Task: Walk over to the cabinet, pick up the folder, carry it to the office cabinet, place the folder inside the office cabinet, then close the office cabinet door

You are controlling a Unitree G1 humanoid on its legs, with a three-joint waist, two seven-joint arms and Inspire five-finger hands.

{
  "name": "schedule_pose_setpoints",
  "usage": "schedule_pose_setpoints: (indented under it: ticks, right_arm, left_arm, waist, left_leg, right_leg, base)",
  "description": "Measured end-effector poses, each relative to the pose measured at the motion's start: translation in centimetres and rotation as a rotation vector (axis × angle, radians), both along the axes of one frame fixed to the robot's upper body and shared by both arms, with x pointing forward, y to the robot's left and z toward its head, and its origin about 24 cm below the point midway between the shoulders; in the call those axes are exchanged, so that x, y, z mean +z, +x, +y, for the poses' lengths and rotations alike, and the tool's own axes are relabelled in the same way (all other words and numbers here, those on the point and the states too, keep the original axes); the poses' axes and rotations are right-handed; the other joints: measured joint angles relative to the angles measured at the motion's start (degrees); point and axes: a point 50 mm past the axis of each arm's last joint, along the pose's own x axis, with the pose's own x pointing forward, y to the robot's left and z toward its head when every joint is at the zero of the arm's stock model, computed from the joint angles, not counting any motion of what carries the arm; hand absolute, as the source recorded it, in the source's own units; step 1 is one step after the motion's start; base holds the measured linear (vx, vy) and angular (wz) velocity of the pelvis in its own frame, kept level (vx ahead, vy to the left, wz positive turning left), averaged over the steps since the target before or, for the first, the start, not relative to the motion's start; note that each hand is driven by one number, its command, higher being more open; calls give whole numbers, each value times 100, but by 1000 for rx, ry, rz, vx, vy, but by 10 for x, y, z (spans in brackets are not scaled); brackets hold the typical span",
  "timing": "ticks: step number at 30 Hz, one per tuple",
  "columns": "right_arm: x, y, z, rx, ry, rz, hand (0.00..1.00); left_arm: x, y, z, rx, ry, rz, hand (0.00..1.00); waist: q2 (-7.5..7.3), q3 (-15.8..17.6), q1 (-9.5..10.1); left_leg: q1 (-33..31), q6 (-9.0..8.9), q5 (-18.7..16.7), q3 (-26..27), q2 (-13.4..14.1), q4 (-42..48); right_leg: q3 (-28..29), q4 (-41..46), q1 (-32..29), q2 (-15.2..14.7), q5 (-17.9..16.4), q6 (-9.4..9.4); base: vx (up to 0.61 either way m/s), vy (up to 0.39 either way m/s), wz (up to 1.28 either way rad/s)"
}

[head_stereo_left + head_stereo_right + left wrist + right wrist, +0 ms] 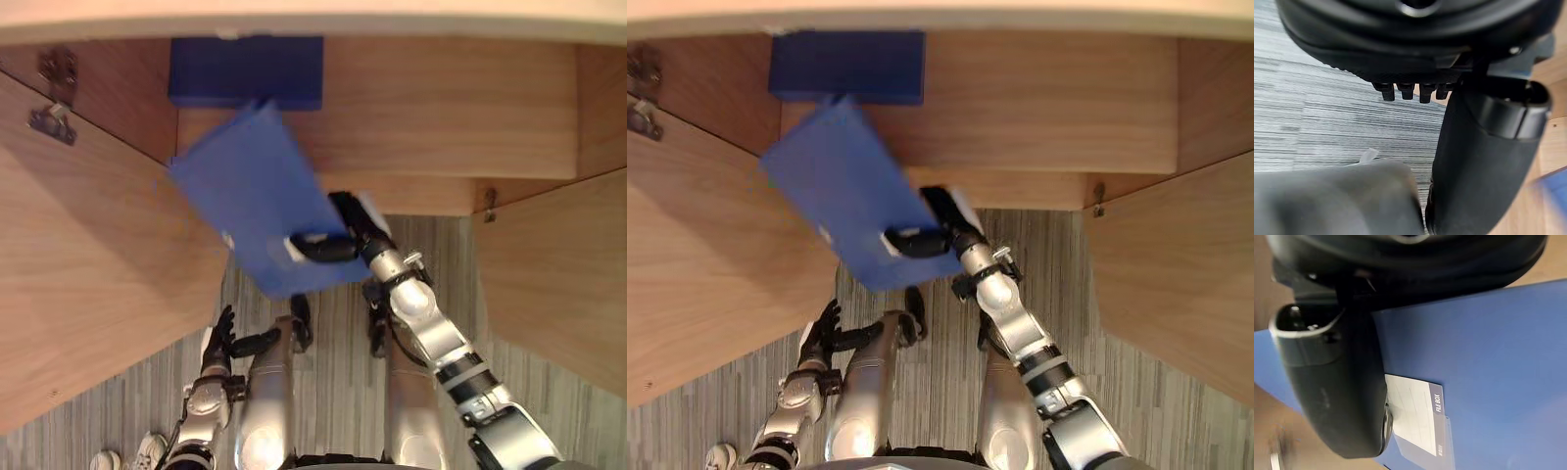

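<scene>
Aloft — folder (250, 186) in right hand (326, 249)

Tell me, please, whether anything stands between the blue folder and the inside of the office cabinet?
The left door and right door stand open. The right robot hand holds the blue folder tilted at the front of the shelf; a dark blue box already sits inside, just past the folder's far corner, possibly blocking it.

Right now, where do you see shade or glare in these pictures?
Left eye view: the office cabinet's top edge looks brightly lit; its inside wall by the hinge is shaded. Right wrist view: light falls fairly evenly on the folder in the right hand, without glare.
</scene>
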Motion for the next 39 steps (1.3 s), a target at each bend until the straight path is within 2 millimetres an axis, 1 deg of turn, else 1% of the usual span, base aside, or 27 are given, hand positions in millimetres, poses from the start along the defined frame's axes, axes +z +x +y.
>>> schedule_pose_setpoints:
  ticks: [1, 2, 3, 4, 7, 9, 10, 11, 12, 14, 15, 17, 20, 23, 26, 28, 29, 31, 32, 33, 34, 36, 38, 39]
  right_arm:
    - [9, 3, -3, -18, 79, -9, 0]
    - [69, 17, -40, -175, 598, -133, 0]
    - [77, 17, -45, -188, 675, -155, 0]
    - [79, 17, -48, -201, 711, -165, 0]
    - [79, 17, -51, -230, 761, -164, 0]
    - [86, 20, -50, -238, 870, -134, 0]
    - [92, 24, -50, -232, 968, -112, 0]
    - [95, 26, -50, -228, 1015, -105, 0]
    - [101, 29, -51, -217, 1108, -92, 0]
    - [107, 35, -56, -213, 1224, -72, 0]
    - [110, 36, -57, -204, 1251, -74, 100]
    - [112, 37, -57, -195, 1331, -62, 100]
    - [114, 40, -58, -193, 1380, -49, 100]
    - [117, 44, -59, -197, 1412, -40, 100]
    - [120, 47, -59, -202, 1383, -27, 100]
    - [123, 49, -56, -191, 1297, -17, 100]
    - [126, 50, -55, -181, 1226, -13, 100]
    - [136, 52, -56, -151, 1149, -38, 100]
    - [146, 52, -58, -125, 1088, -70, 100]
    - [151, 51, -59, -110, 1060, -89, 100]
    - [162, 50, -59, -78, 1005, -128, 100]
    - [175, 48, -58, -38, 928, -182, 100]
    - [181, 49, -60, -26, 861, -210, 100]
    - [180, 50, -62, -33, 804, -214, 100]
  left_arm:
    - [3, 3, -1, 5, -9, -19, 100]
    - [24, 17, -14, 46, -82, -138, 100]
    - [26, 18, -13, 64, -92, -147, 100]
    - [26, 18, -13, 68, -97, -149, 100]
    - [28, 18, -14, 72, -103, -156, 100]
    - [34, 21, -16, 102, -125, -188, 100]
    - [38, 22, -17, 110, -128, -205, 100]
    - [40, 23, -18, 113, -130, -214, 100]
    - [42, 25, -21, 115, -140, -227, 100]
    - [46, 29, -28, 115, -164, -243, 100]
    - [47, 29, -29, 116, -166, -245, 100]
    - [48, 31, -34, 112, -173, -250, 100]
    - [51, 32, -38, 105, -180, -260, 100]
    - [52, 32, -38, 113, -191, -264, 100]
    - [52, 32, -37, 114, -190, -267, 100]
    - [51, 30, -36, 118, -187, -270, 100]
    - [51, 30, -35, 119, -186, -271, 100]
    - [51, 30, -35, 120, -190, -273, 100]
    - [52, 30, -35, 122, -194, -278, 100]
    - [52, 30, -35, 125, -200, -280, 100]
    - [52, 30, -35, 125, -200, -281, 100]
    - [51, 30, -34, 121, -198, -282, 100]
    - [51, 29, -33, 116, -195, -279, 100]
    - [50, 29, -33, 114, -193, -276, 100]
  waist:
    - [7, 6, 16]
    - [82, 68, 190]
    - [85, 71, 206]
    - [84, 71, 212]
    - [84, 71, 211]
    - [84, 71, 215]
    - [85, 71, 220]
    - [85, 71, 225]
    - [85, 71, 239]
    - [85, 71, 305]
    - [85, 71, 310]
    - [86, 70, 300]
    - [87, 69, 294]
    - [89, 67, 279]
    - [89, 67, 249]
    - [88, 67, 206]
    - [88, 67, 193]
    - [89, 66, 201]
    - [90, 66, 211]
    - [90, 66, 214]
    - [90, 66, 214]
    - [90, 66, 211]
    - [89, 65, 206]
    - [89, 65, 206]
  left_leg:
    - [-135, -2, -39, -17, 25, 124]
    - [-870, -34, -220, -117, 200, 868]
    - [-952, -38, -239, -128, 230, 926]
    - [-974, -45, -244, -136, 235, 942]
    - [-984, -67, -257, -148, 275, 966]
    - [-1054, -75, -261, -185, 305, 995]
    - [-1103, -75, -260, -200, 312, 1005]
    - [-1124, -74, -259, -201, 315, 1010]
    - [-1158, -71, -256, -199, 316, 1022]
    - [-1192, -68, -255, -199, 317, 1035]
    - [-1200, -68, -254, -201, 317, 1038]
    - [-1209, -68, -254, -208, 317, 1048]
    - [-1215, -71, -249, -222, 309, 1052]
    - [-1239, -120, -231, -261, 292, 1028]
    - [-1262, -160, -191, -281, 290, 999]
    - [-1281, -164, -150, -275, 296, 971]
    - [-1288, -169, -128, -265, 310, 947]
    - [-1301, -177, -95, -258, 319, 916]
    - [-1319, -163, -72, -264, 325, 905]
    - [-1323, -150, -61, -273, 329, 905]
    - [-1327, -108, -31, -281, 338, 904]
    - [-1323, -101, -18, -277, 351, 902]
    - [-1304, -100, -17, -273, 365, 898]
    - [-1275, -99, -17, -270, 365, 873]
  right_leg:
    - [0, 126, -130, 8, -45, -6]
    - [-23, 900, -851, 41, -333, -89]
    - [-40, 971, -931, 50, -366, -107]
    - [-46, 1002, -956, 50, -388, -116]
    - [-80, 1031, -968, 65, -411, -137]
    - [-123, 1033, -1011, 81, -413, -142]
    - [-142, 1040, -1049, 81, -413, -143]
    - [-145, 1044, -1068, 81, -413, -144]
    - [-143, 1060, -1106, 81, -412, -145]
    - [-145, 1078, -1139, 80, -413, -146]
    - [-147, 1078, -1145, 80, -413, -147]
    - [-160, 1079, -1144, 73, -413, -147]
    - [-174, 1091, -1144, 61, -414, -150]
    - [-243, 1093, -1144, 20, -404, -183]
    - [-300, 1087, -1151, -14, -382, -220]
    - [-325, 1075, -1167, -31, -357, -241]
    - [-337, 1049, -1175, -33, -332, -248]
    - [-352, 1017, -1193, -33, -300, -267]
    - [-370, 1010, -1207, -33, -290, -273]
    - [-383, 1008, -1206, -33, -287, -276]
    - [-403, 1000, -1203, -30, -285, -279]
    - [-415, 990, -1189, -25, -282, -281]
    - [-440, 966, -1151, -24, -282, -281]
    - [-451, 929, -1117, -24, -282, -280]
  base:
    - [-91, -98, -3]
    - [-41, -109, -1]
    - [-23, -132, 1]
    - [12, -85, 1]
    - [1, -72, -2]
    - [-32, -60, 0]
    - [-34, -41, 3]
    - [-39, -49, 1]
    - [-28, -44, -1]
    - [-16, -45, -1]
    - [-10, -41, 0]
    - [-21, -43, 0]
    - [-63, -57, 2]
    - [-79, -66, 7]
    - [-100, -86, 8]
    - [-88, -75, 3]
    - [-103, -86, -2]
    - [-81, -70, -2]
    - [-51, -57, 2]
    - [-46, -68, 2]
    - [-35, -64, 0]
    - [-12, -48, -1]
    - [-10, -40, 1]
    - [-16, -34, 2]
